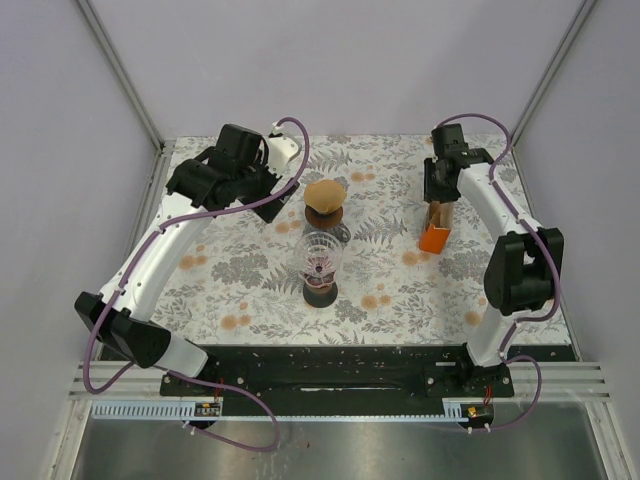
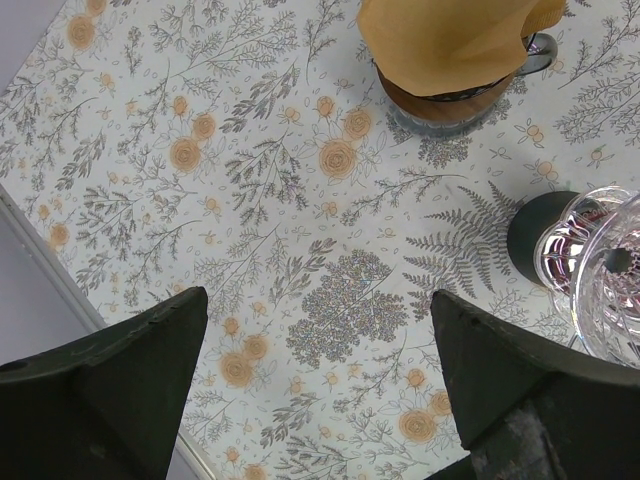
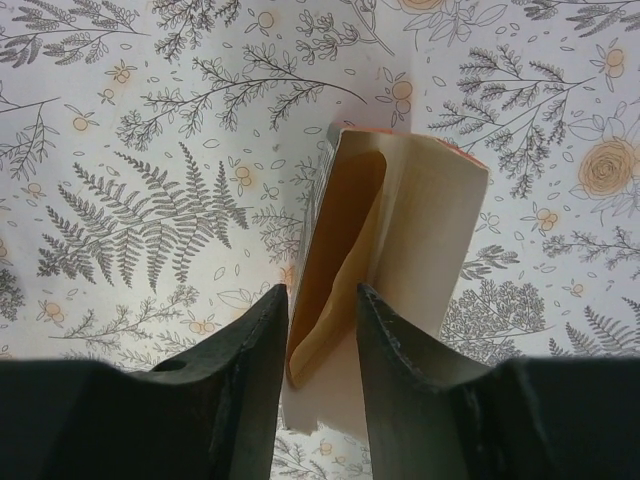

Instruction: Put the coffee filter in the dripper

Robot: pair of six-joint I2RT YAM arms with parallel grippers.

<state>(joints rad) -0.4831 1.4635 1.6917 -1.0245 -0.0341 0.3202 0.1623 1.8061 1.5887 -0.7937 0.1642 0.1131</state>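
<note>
Tan coffee filter: standing on edge in its box, on the right of the worktop, well apart from the dripper.
Right claw: set above the box, fingers parted over the filter's upper edge. I judge this is to peel one sheet free.
Axis: long axis upright, upper edge pointing at the claw.
Dripper: a tan paper sits in it already.
Left claw: spread wide and empty, just beside the dripper.
</note>
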